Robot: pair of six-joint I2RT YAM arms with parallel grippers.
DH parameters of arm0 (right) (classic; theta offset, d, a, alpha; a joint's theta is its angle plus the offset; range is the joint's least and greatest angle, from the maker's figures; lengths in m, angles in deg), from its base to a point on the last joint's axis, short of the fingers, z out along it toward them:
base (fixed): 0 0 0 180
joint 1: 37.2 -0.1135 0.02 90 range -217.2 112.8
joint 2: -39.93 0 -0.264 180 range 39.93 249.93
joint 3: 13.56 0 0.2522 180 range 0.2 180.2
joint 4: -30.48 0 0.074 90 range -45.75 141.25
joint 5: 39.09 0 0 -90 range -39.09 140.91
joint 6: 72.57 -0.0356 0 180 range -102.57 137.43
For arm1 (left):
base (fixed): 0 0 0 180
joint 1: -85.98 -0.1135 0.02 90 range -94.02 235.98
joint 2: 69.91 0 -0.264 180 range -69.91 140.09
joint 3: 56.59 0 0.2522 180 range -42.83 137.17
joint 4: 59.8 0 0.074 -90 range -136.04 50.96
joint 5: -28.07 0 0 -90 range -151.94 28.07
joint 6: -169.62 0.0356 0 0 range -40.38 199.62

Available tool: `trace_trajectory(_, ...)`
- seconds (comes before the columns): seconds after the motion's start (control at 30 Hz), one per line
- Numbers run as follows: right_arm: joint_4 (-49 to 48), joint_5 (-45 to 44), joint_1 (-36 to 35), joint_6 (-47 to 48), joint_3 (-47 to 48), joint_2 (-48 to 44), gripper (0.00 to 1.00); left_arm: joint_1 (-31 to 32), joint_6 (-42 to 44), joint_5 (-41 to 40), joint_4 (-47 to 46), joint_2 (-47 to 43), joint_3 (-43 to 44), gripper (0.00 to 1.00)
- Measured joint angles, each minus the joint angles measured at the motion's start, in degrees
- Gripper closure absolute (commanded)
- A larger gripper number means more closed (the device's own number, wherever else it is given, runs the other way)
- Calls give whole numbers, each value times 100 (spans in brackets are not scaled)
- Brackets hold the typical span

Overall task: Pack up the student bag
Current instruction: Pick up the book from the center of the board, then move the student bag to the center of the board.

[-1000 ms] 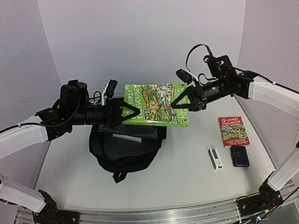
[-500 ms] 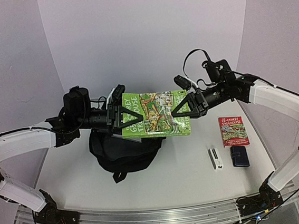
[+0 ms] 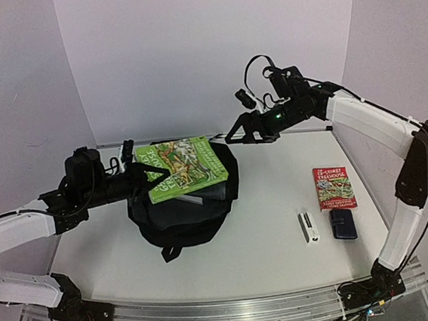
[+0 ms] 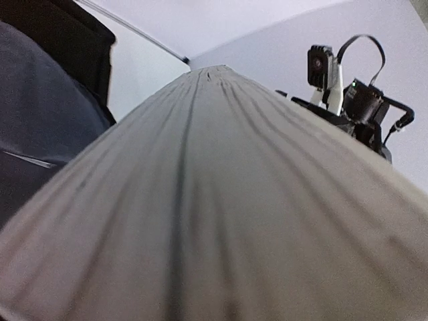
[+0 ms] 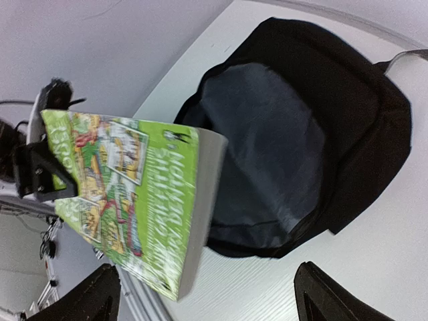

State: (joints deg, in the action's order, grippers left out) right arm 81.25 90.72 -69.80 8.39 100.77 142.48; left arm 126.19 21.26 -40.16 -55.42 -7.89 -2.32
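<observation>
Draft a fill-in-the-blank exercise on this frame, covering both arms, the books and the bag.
1. The left end effector grips the large ___ book.
2. The right end effector is ___ and holds nothing.
3. The large book hangs over the unzipped black ___.
4. The small book beside the blue case is ___.
Missing words: green; open; bag; red.

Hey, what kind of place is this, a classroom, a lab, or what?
Probably a robotics lab test bench: a left arm and right arm bolted to a metal rail, plain backdrop panels boxing in a white table.
</observation>
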Motion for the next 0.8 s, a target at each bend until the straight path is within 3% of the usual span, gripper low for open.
trace_trajectory(0.27,-159,-1050,375,-325,997,1692,16,-132,-310,-1234,652,-910,-349,100)
trace_trajectory(0.67,-323,-1493,465,-884,2298,3878,13,-134,-364,-1751,1222,-1435,-391,100)
trace_trajectory(0.8,-467,-1312,482,-1083,2360,4108,30,-134,-368,-1788,1318,-1445,-391,100)
